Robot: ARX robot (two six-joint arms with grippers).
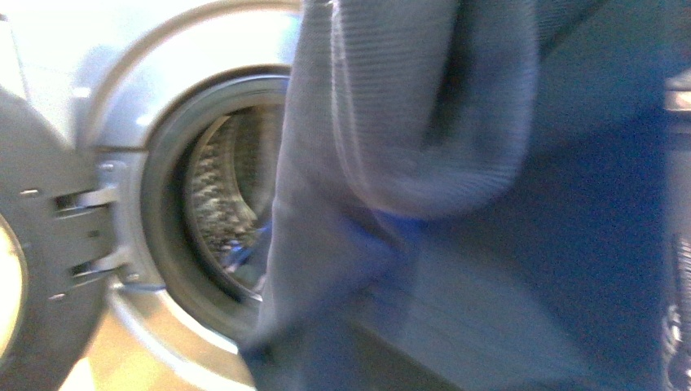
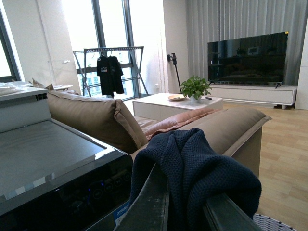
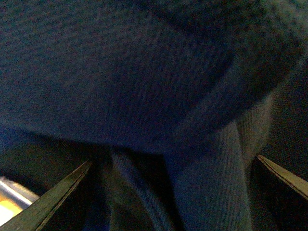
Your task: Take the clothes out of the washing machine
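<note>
Clothes [image 1: 407,122] soft, limp, light – bunch clamped by left gripper [image 2: 187,195]; right gripper [image 3: 168,192] spread – hanging fold at 6 o'clock to be taken.

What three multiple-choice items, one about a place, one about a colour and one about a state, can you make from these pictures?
1. Where are the clothes bunched?
A. on the sofa
B. on the left pincer
C. on the drying rack

2. What colour are they?
A. red
B. white
C. dark navy

3. How is the door of the washing machine?
A. open
B. shut
C. removed

Answers:
1 B: the left wrist view shows the cloth draped over that pincer.
2 C: the knit looks navy in every view.
3 A: the door stands aside and the drum shows.
</note>
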